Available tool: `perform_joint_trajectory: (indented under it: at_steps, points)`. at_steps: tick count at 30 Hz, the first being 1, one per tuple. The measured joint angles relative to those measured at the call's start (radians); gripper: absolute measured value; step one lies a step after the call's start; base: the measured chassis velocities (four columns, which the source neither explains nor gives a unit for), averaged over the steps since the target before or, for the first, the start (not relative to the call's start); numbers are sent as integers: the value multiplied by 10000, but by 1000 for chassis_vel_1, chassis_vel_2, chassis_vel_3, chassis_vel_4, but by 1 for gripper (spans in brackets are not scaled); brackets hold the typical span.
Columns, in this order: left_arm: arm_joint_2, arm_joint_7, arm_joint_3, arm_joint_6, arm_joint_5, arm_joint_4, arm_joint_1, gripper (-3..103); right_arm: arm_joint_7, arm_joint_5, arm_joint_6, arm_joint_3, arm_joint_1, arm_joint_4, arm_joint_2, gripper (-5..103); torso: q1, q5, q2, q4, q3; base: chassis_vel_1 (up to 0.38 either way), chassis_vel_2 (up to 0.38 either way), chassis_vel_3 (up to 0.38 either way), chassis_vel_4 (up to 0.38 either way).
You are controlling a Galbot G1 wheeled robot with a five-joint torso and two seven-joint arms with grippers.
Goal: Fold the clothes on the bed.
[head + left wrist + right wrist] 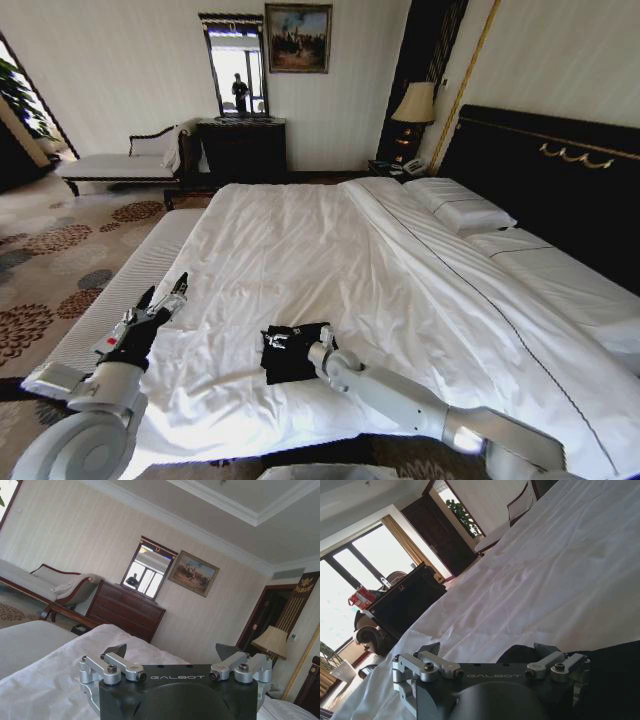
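Resting on the shirt (292, 352), the right pincer (318, 350) sits at the bundle's 9 o'clock edge, jaws spread wide in its wrist view with black cloth (615, 680) beneath and nothing gripped. The shirt lies as a small compact square near the foot of the bed (400, 270), at 6 o'clock in the head view. The left pincer (172, 293) hovers wide at 8 o'clock, well apart. Folding looks nearly finished; I judge the next move calls for lifting clear without dragging the layers open.
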Motion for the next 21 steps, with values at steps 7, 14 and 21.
perform_joint_trajectory:
  at_steps: [7, 14, 21]
  points:
    - [-25, -6, -162, -16, -6, 1, 87, 100, -116, -424, 180, -85, -48, -332, 486, 100, 1, 2, -1, 0, 1, 0, 0, 0, 0]
    - [-66, -21, -135, -20, -11, 0, 90, 100, -342, -743, 285, -152, -153, 203, 205, 100, 0, 2, -1, -1, 0, 0, 0, 0, 0]
    - [-26, -28, -111, -22, 11, 1, 132, 100, -2421, -829, 1138, 1233, 255, 929, -1073, 100, 0, 4, -1, 0, 0, 0, 0, 0, 0]
